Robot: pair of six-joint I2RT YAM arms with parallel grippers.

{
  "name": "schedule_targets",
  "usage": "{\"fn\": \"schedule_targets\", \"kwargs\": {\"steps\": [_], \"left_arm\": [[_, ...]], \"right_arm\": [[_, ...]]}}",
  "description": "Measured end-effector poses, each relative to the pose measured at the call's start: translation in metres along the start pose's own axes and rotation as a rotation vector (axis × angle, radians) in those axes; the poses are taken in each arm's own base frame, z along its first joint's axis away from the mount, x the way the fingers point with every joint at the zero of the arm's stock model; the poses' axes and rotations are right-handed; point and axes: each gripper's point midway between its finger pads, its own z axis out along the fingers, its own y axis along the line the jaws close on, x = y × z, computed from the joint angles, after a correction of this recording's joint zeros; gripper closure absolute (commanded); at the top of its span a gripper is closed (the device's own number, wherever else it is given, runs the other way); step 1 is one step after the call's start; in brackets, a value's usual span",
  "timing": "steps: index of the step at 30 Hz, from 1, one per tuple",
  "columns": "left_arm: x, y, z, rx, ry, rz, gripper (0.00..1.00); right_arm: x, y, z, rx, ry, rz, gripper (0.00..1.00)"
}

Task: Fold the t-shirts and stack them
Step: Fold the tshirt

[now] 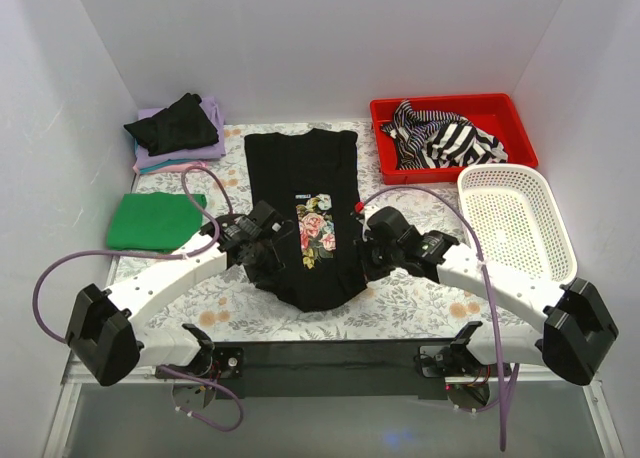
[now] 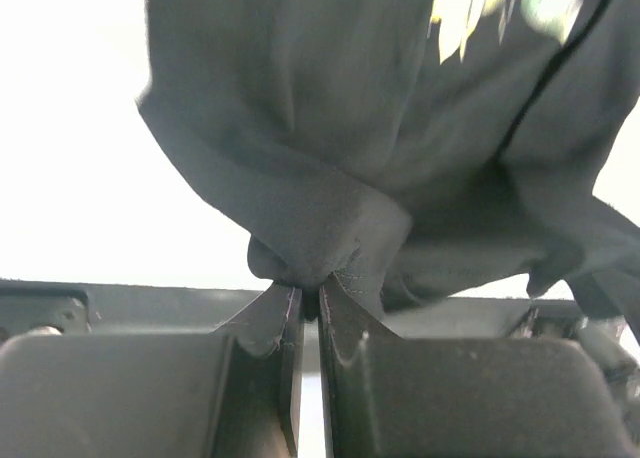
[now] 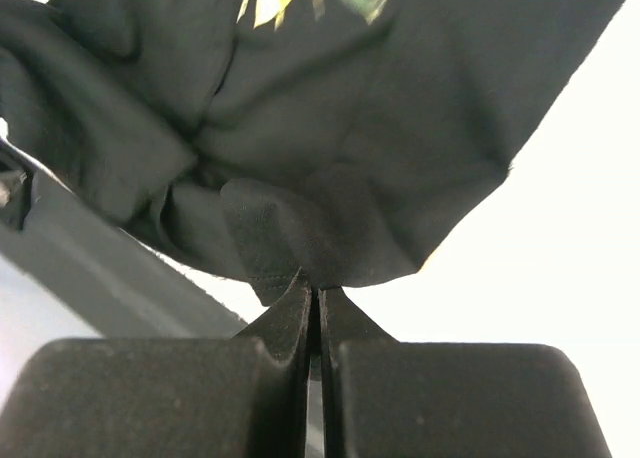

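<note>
Left gripper [image 2: 310, 296] and right gripper [image 3: 311, 290] are pinching the shirt [image 1: 300, 168], mid-fold; next, probably carrying both sides evenly toward its far end.

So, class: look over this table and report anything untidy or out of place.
The plain black shirt at back left is crumpled, not flat like the lilac shirt beneath it. The striped shirt lies heaped in the red tray, unfolded.

Red bin [image 1: 503, 111] back right, white mesh basket [image 1: 515, 220] beside it, floral table covering [image 1: 420, 313]
</note>
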Motion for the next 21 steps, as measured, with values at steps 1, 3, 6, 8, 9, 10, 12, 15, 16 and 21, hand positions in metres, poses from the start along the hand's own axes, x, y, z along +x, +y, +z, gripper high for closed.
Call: {"fn": "schedule_targets", "kwargs": {"steps": [1, 3, 6, 8, 9, 10, 12, 15, 16, 21], "left_arm": [[-0.008, 0.000, 0.000, -0.006, -0.018, -0.003, 1.00], [-0.023, 0.000, 0.001, -0.016, -0.044, -0.015, 1.00], [-0.046, 0.003, 0.005, -0.027, -0.080, -0.030, 1.00], [-0.058, 0.006, 0.007, -0.034, -0.098, -0.034, 1.00], [-0.064, 0.005, 0.008, -0.033, -0.107, -0.033, 1.00], [-0.069, 0.004, 0.008, -0.034, -0.113, -0.030, 1.00], [-0.080, -0.003, 0.010, -0.027, -0.125, -0.020, 1.00], [-0.098, -0.015, 0.014, -0.009, -0.147, -0.005, 1.00], [-0.103, -0.018, 0.016, -0.003, -0.153, 0.002, 1.00], [-0.134, -0.026, 0.024, 0.010, -0.173, 0.001, 1.00]], "right_arm": [[-0.004, -0.004, 0.000, 0.011, -0.003, -0.001, 0.99], [-0.015, -0.011, 0.000, 0.030, -0.017, -0.001, 0.99], [-0.032, -0.019, 0.000, 0.049, -0.042, -0.001, 0.99], [-0.043, -0.022, -0.001, 0.057, -0.056, -0.001, 0.99], [-0.051, -0.023, -0.002, 0.061, -0.065, -0.004, 0.99], [-0.059, -0.024, -0.002, 0.064, -0.074, -0.005, 0.99], [-0.072, -0.026, 0.000, 0.066, -0.084, -0.006, 0.99], [-0.087, -0.030, 0.005, 0.074, -0.085, -0.006, 0.99], [-0.090, -0.033, 0.008, 0.079, -0.083, -0.004, 0.99], [-0.101, -0.049, 0.021, 0.097, -0.054, 0.021, 0.99]]}}
